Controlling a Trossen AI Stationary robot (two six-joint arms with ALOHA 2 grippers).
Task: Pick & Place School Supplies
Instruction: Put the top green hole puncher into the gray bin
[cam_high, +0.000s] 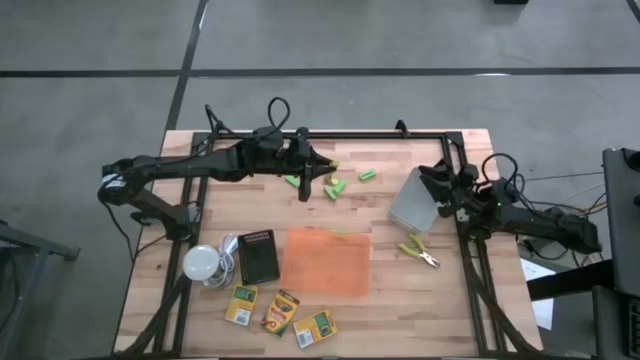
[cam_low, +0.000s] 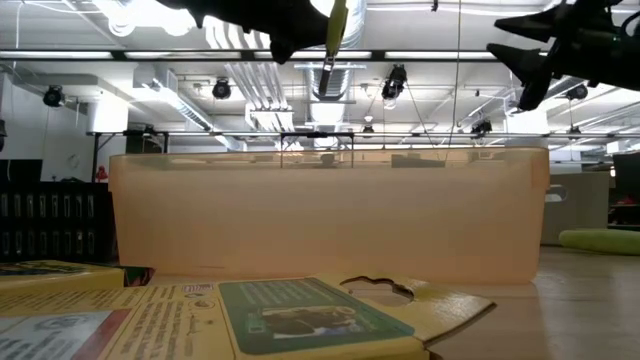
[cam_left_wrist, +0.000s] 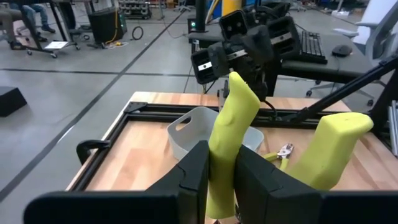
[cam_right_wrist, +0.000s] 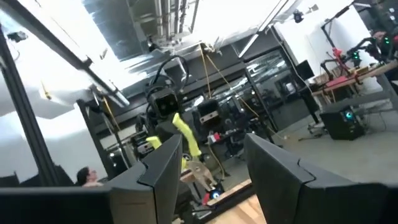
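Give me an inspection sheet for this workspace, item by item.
Surface: wooden table inside a black frame.
Job's things: green blocks at the far side; three crayon boxes at the near edge; yellow-handled tool beside the orange tray.
Clutter: white bulb, black box, grey bin.
Grippers: left gripper shut on a second yellow-handled tool, lifted; right gripper open, empty, raised.
Cables: bulb cord.
Surroundings: workshop floor, desks.
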